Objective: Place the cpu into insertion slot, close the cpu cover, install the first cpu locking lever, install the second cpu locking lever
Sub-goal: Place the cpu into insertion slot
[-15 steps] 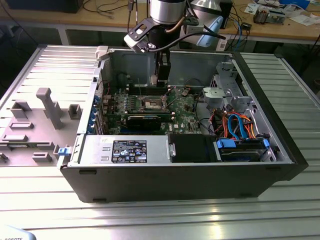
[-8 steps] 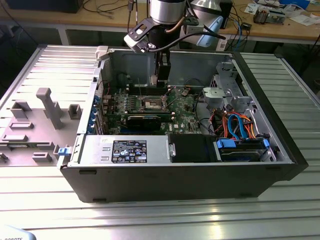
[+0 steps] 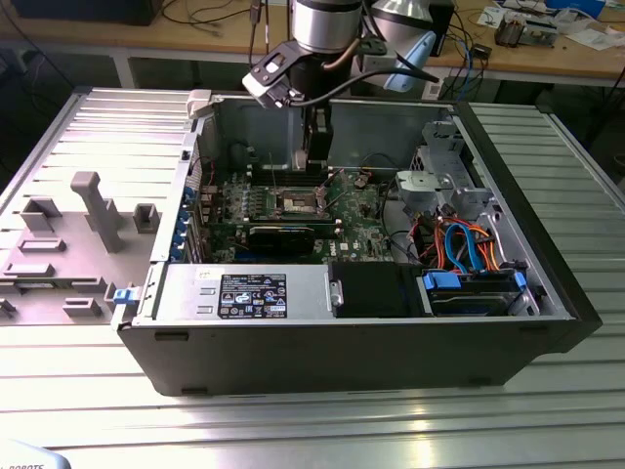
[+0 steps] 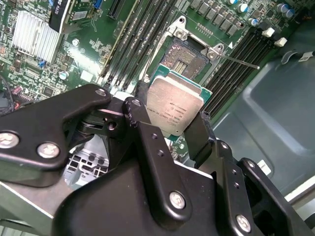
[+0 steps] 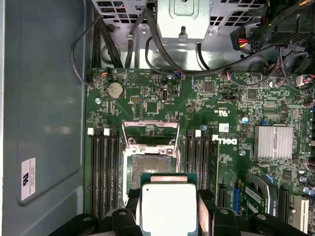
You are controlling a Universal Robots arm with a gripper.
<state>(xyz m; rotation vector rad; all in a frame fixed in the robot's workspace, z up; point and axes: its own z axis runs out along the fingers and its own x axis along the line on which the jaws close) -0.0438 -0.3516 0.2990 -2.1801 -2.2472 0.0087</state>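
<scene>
My gripper [image 4: 172, 117] is shut on the cpu [image 4: 176, 105], a flat silver-grey square chip held by two opposite edges between the black fingers [image 4: 139, 101]. In the first wrist view the cpu [image 5: 169, 209] hangs above the board, partly over one edge of the insertion slot [image 5: 147, 164]. The slot's dull contact field [image 4: 183, 58] lies bare. The cpu cover [image 5: 150, 132], a thin silver frame, stands hinged up at the slot's far side. A thin locking lever [image 4: 241, 62] sticks out beside the slot. In the exterior view my gripper [image 3: 314, 164] reaches down into the case above the slot [image 3: 298, 201].
The open computer case [image 3: 527, 342] lies on a ribbed metal table. Black memory slots [image 5: 103, 172] flank the socket on both sides. Loose cables [image 5: 162, 54], a drive cage [image 3: 439, 181] and a silver heat sink [image 5: 274, 142] stand nearby. A grey fixture [image 3: 93, 210] sits at the exterior view's left.
</scene>
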